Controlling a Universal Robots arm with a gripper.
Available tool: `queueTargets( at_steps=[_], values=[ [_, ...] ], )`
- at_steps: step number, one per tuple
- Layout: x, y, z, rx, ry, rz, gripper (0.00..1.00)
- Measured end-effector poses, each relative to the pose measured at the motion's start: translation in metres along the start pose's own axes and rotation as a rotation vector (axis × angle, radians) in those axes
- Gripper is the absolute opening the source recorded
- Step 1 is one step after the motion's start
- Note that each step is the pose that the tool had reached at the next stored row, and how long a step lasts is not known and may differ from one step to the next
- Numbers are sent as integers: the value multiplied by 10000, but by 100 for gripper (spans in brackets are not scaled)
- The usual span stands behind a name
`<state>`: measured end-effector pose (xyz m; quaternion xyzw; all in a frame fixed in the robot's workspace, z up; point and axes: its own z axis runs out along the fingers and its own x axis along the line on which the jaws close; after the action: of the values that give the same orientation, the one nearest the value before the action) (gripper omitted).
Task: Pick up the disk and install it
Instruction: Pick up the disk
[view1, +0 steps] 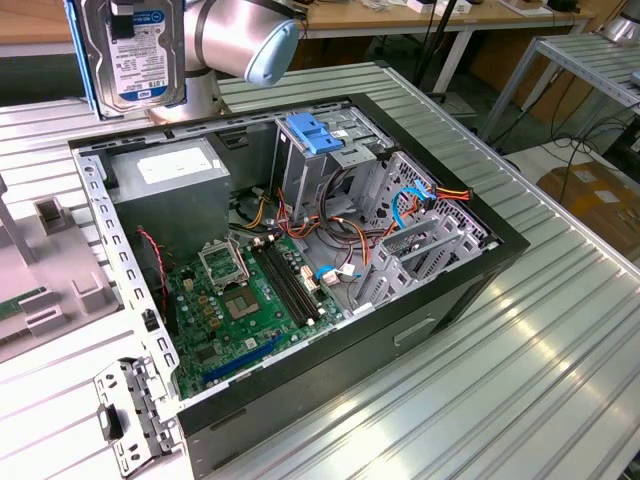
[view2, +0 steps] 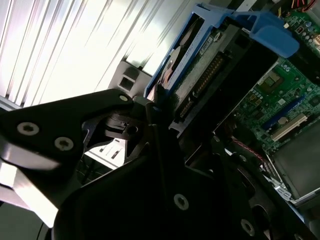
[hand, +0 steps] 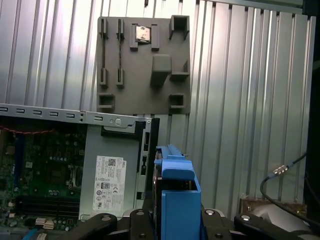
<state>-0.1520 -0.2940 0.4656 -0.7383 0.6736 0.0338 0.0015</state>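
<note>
Disk (view1: 135, 50): one, silver, with a white label and a blue band. It is lifted clear of the case (view1: 500, 238), held by the gripper (view2: 150, 107), and touches nothing else.
Frame (hand: 177, 192): one, blue plastic, running along the disk's edges. This is not the part the gripper grips.
Gripper: one. Its black fingers (hand: 97, 222) are drawn in on the disk's flat faces from both sides, as both wrist views show, and it holds nothing besides the disk.
Disk from gripper: the disk sits between the fingertips and reaches straight out beyond them, so there is no gap to close.
Long axis: it runs away from the gripper. In the exterior view the disk hangs upright with its label facing the camera.
Arm (view1: 245, 35): one, with its silver joint just beside the disk in the exterior view. There is no second arm to weigh against it.
Beneath the gripper: the power supply (hand: 110, 180) at the case's corner and the ribbed table (view1: 560, 350) past the case wall, judging by the first wrist view.
Cage (view1: 300, 175): one, metal, inside the case. It is lower than the gripper, off toward the exterior view's right, and well apart from the disk.
Latch (view1: 313, 133): one, blue, on top of the cage.
Board (view1: 250, 295): one, green, on the case floor, lower than the gripper.
Tray (hand: 145, 65): one, grey, on the table outside the case.
Stage: the pick-up looks done, and the disk is not yet in the cage.
</note>
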Motion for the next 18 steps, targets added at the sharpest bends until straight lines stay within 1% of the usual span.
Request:
queueTargets(
  at_steps=[4,5,7,9,13,15,16,17,18],
  values=[
    [19,-61,-1,-1,0,0,36],
    [30,-91,-2,-1,1,0,36],
    [40,-116,-1,0,0,0,36],
    [59,-163,-2,-1,0,1,36],
    [79,-218,-2,-1,0,0,36],
    [99,-269,-2,-1,0,0,36],
    [127,-350,-2,-1,0,-1,36],
    [220,-455,-5,-2,-1,1,36],
    [308,-453,-7,-1,-1,8,36]
  ],
)
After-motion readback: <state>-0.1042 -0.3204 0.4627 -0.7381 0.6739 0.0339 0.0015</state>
